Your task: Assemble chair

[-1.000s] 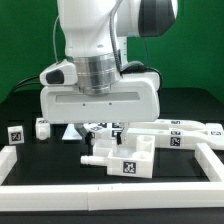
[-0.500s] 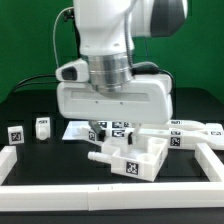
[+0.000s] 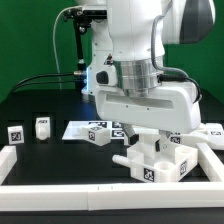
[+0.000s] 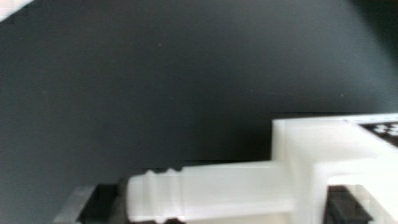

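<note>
My gripper (image 3: 150, 142) is shut on the chair's blocky white assembly (image 3: 158, 162), a tagged block with a round peg sticking out toward the exterior view's left. It sits low over the black table, just behind the front rail at the exterior view's right. In the wrist view the assembly (image 4: 267, 190) fills the space between my gripper's (image 4: 231, 206) dark fingers (image 4: 82, 206), with its ribbed peg end toward one finger. A small tagged chair block (image 3: 98, 135) lies on the marker board.
Two small tagged chair pieces (image 3: 15, 133) (image 3: 42, 126) stand at the exterior view's left. The marker board (image 3: 78, 128) lies mid-table. A long white tagged part (image 3: 208, 134) lies at the right. White border rails (image 3: 60, 172) frame the table's front and sides.
The arm has moved toward the exterior view's right, carrying the white assembly with it. The marker board and the small block on it are now uncovered.
</note>
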Tool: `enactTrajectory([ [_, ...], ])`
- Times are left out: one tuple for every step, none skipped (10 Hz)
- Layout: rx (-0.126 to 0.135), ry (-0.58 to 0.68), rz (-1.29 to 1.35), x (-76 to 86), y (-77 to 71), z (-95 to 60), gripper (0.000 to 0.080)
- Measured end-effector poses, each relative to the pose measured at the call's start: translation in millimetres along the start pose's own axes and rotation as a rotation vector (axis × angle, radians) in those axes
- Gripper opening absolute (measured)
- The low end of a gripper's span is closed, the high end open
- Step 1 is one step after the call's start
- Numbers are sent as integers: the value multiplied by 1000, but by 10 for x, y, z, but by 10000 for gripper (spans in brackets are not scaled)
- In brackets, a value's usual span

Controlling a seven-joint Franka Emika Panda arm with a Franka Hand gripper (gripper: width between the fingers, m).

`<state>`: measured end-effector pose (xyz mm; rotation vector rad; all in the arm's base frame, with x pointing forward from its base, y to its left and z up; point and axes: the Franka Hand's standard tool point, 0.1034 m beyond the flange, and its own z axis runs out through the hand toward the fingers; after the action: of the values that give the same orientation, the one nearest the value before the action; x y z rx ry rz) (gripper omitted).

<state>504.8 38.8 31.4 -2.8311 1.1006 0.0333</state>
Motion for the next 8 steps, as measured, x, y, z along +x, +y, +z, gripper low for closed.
enactTrajectory([
  [0,-1,-2,-8,-5,2,472],
  [1,-2,65,-36,-31,6,472],
  [-1,-3,205,-136,-124,22,472],
  [14,8,330,-193,-224,49,472],
  [54,38,445,-188,-304,73,472],
  [97,64,523,-142,-299,79,472],
  [97,72,512,-167,-286,92,472],
  [96,71,506,-168,-291,93,472],
])
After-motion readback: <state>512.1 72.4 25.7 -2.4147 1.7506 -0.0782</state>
